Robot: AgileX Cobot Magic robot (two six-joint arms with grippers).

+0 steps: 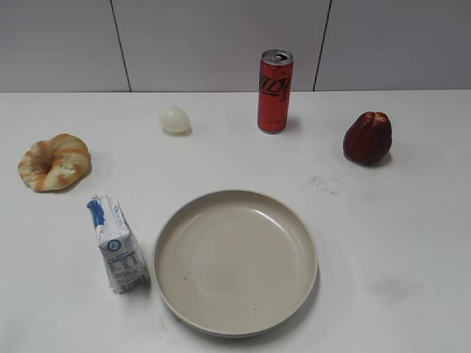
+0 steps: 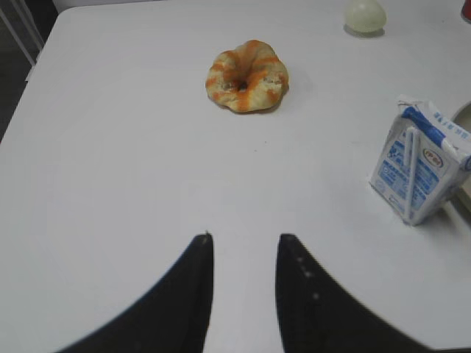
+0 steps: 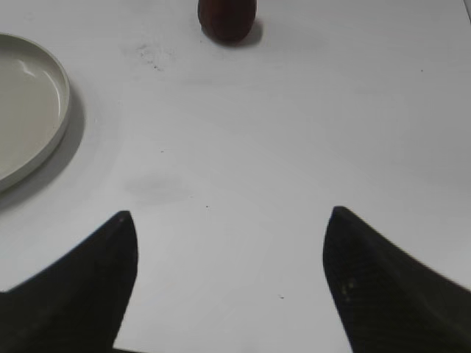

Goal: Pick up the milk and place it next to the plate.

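1. Nearest the front edge, the plate [image 1: 235,262] sits centred on the white table [image 1: 397,235], its rim close to that edge.
2. Just left of it, the milk [image 1: 116,243] stands upright, close beside the rim but apart from it; bare surface runs from the carton to the left edge.
3. Both grippers hover over bare table: the left gripper [image 2: 243,246] has its jaws a narrow gap apart, the right gripper [image 3: 230,220] has them spread wide, neither holding anything.
4. Right of the plate, the surface is open to the right edge.
5. Farther back lie a croissant-like bun [image 1: 54,162] at left, an egg [image 1: 174,119], a red can [image 1: 275,91] and a dark red fruit [image 1: 367,137] at right.
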